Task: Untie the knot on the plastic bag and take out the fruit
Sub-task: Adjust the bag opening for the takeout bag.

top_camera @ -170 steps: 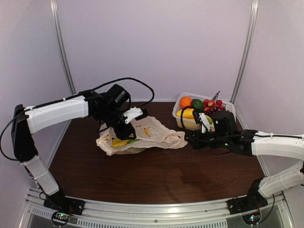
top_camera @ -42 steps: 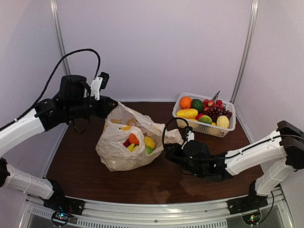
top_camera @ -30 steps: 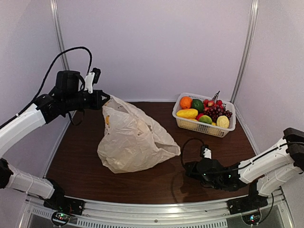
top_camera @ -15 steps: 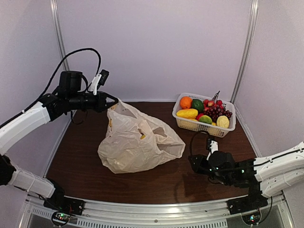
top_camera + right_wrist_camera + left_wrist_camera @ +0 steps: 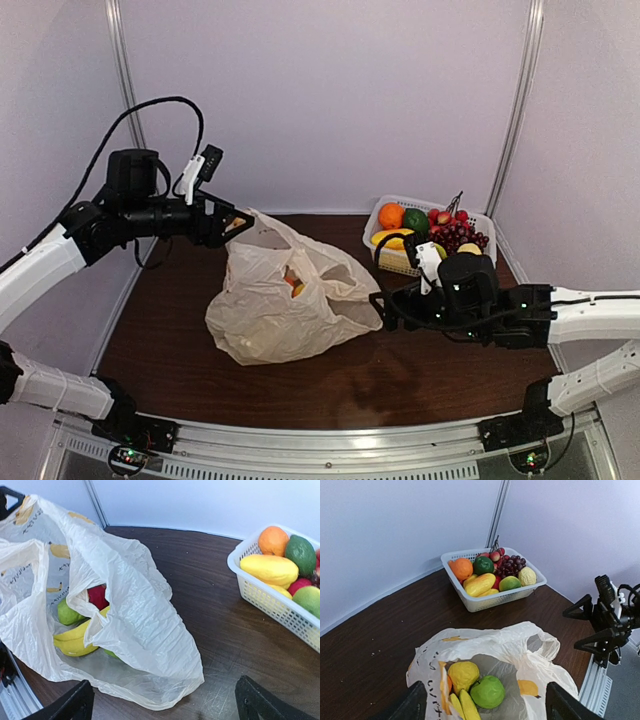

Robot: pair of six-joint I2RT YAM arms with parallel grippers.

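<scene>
Right of the plastic bag point(image 5: 270, 310) sits a basket point(image 5: 270, 604); left gripper point(image 5: 238, 222) and right gripper point(image 5: 380, 308) gape; only wrist views show bananas point(image 5: 75, 642).

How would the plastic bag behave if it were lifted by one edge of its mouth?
Probably floppy: the plastic bag is thin, creased film that sags in folds. Its fruit looks loose inside, so it would likely roll to the lowest point and make the bag swing. The film looks smooth, so it may slip from a light pinch.

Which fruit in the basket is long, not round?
The yellow mango, lying beside the orange and the dark green fruit; everything else in the basket is roundish, or the grape bunch.
</scene>
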